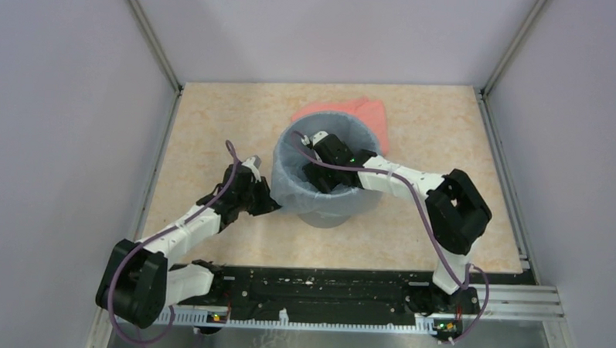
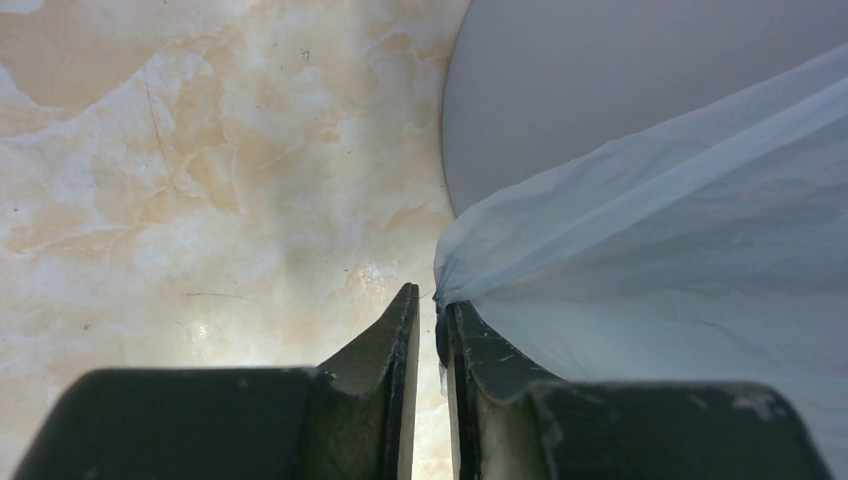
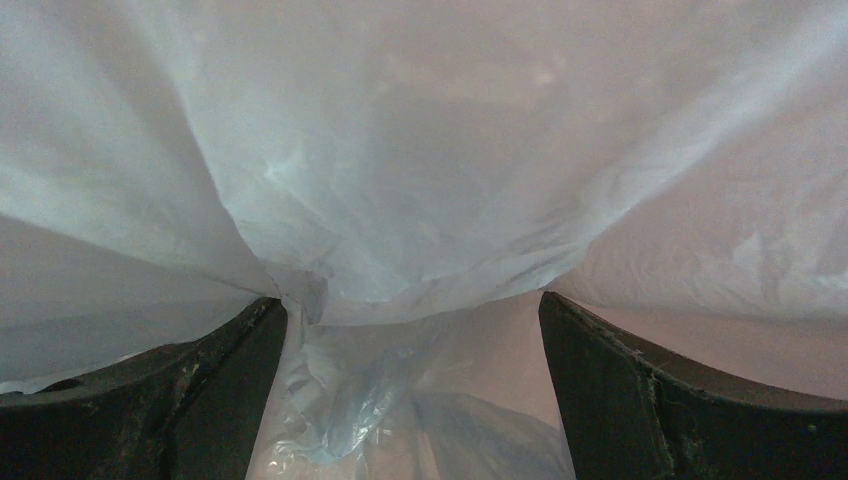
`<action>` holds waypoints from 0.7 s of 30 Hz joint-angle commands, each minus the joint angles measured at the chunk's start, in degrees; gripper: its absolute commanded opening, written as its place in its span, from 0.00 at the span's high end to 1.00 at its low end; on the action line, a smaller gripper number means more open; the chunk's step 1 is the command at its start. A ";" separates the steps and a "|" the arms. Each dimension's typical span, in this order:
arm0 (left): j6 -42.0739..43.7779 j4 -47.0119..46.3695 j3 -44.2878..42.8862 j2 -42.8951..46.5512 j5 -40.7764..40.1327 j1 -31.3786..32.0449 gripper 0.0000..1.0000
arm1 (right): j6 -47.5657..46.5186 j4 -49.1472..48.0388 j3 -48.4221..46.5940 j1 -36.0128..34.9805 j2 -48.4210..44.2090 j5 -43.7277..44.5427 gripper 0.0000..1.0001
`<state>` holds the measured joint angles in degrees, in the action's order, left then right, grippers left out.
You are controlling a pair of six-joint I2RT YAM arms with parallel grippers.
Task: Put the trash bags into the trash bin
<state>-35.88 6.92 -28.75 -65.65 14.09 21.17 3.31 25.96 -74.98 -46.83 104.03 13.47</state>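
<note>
The grey trash bin (image 1: pixel 330 214) stands mid-table, lined with the pale-blue trash bag (image 1: pixel 289 181), whose edge is draped over the rim and down the left wall. My left gripper (image 1: pixel 267 197) is at the bin's left side. In the left wrist view it (image 2: pixel 428 300) is almost shut but just opening, with a corner of the bag (image 2: pixel 680 250) against its right finger beside the bin wall (image 2: pixel 600 80). My right gripper (image 1: pixel 317 173) reaches down inside the bin. In the right wrist view it (image 3: pixel 412 310) is wide open, with bag film (image 3: pixel 400 150) stretched over and between its fingers.
A salmon-pink folded piece (image 1: pixel 357 112) lies on the table just behind the bin, partly hidden by it. Grey walls enclose the beige table (image 1: pixel 445 140) on the left, back and right. The arms' base rail runs along the near edge.
</note>
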 commanded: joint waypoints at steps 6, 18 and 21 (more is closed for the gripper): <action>0.32 1.87 -1.26 3.33 -0.03 0.60 0.74 | -2.32 1.87 -0.69 2.04 3.30 -1.10 0.05; -0.25 3.36 -0.61 6.19 0.51 0.78 0.73 | -3.05 6.71 -6.10 2.05 8.06 -2.89 0.05; -0.54 3.44 -0.45 6.65 0.75 0.82 0.73 | -3.05 7.87 -7.42 2.05 9.17 -3.22 0.05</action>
<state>-35.94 9.89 -28.82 -60.31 14.13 21.61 0.97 31.79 -80.31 -46.22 109.71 10.96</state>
